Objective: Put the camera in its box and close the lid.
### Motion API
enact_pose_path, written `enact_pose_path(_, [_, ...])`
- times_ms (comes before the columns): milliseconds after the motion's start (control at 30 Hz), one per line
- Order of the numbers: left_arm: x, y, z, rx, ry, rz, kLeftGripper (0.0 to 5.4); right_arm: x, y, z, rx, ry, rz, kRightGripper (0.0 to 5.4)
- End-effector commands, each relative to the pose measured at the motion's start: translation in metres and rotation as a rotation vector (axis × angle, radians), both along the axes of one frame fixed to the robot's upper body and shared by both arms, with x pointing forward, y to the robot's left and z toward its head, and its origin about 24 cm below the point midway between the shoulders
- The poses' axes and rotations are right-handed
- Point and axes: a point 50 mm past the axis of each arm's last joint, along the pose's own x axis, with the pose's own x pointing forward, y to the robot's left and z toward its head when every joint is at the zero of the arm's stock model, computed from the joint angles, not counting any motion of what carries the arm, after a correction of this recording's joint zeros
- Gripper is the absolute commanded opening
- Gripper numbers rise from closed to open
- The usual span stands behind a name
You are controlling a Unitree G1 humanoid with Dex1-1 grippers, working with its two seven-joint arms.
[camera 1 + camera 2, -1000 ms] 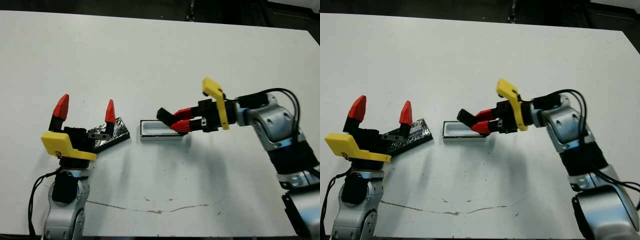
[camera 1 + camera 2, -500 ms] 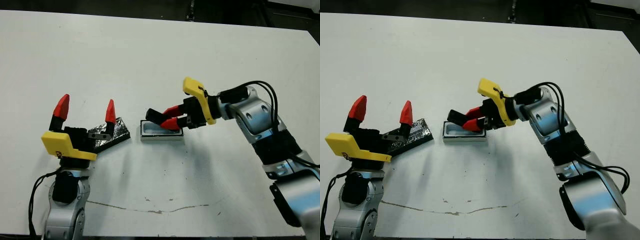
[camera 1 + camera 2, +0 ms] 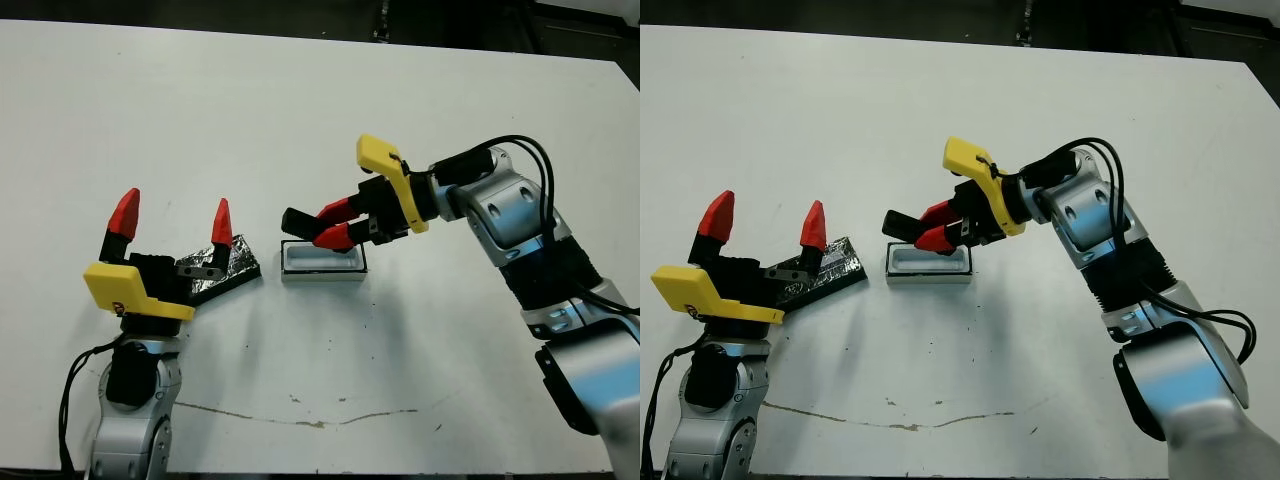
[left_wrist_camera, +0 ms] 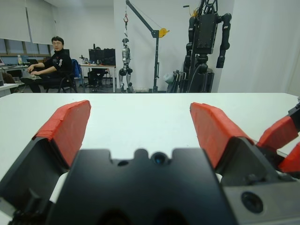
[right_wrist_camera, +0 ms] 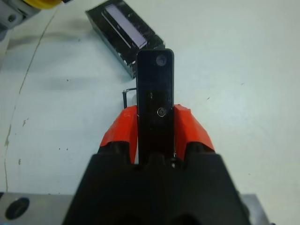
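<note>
White table (image 3: 300,100); bkgd person (image 4: 55,58).

The lid (image 3: 225,266) looks glossy and crinkly like foil, the camera (image 5: 155,93) smooth black plastic.

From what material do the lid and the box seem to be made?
The lid looks like a thick block with a glossy, crinkled black surface, perhaps foil or film: it glints unevenly. The box seems plastic or card, matte white inside with pale outer walls; which one, I cannot tell.
</note>
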Motion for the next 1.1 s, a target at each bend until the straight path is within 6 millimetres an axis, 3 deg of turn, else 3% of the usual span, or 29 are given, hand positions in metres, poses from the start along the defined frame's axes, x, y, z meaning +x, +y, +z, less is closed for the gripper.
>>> enact_pose_path(33, [-0.002, 0.0, -0.004, -0.002, 0.02, 0.012, 5.4, -0.001, 0.001, 0.004, -0.03, -0.01, 0.015, 1.66])
enact_pose_path(600, [-0.003, 0.0, -0.005, -0.003, 0.025, 0.012, 5.4, -0.001, 0.002, -0.014, -0.035, -0.008, 0.044, 1.66])
enact_pose_path(1100, [-0.004, 0.0, -0.006, 0.003, 0.029, 0.018, 5.4, -0.001, -0.006, -0.015, -0.112, -0.009, 0.0, 1.66])
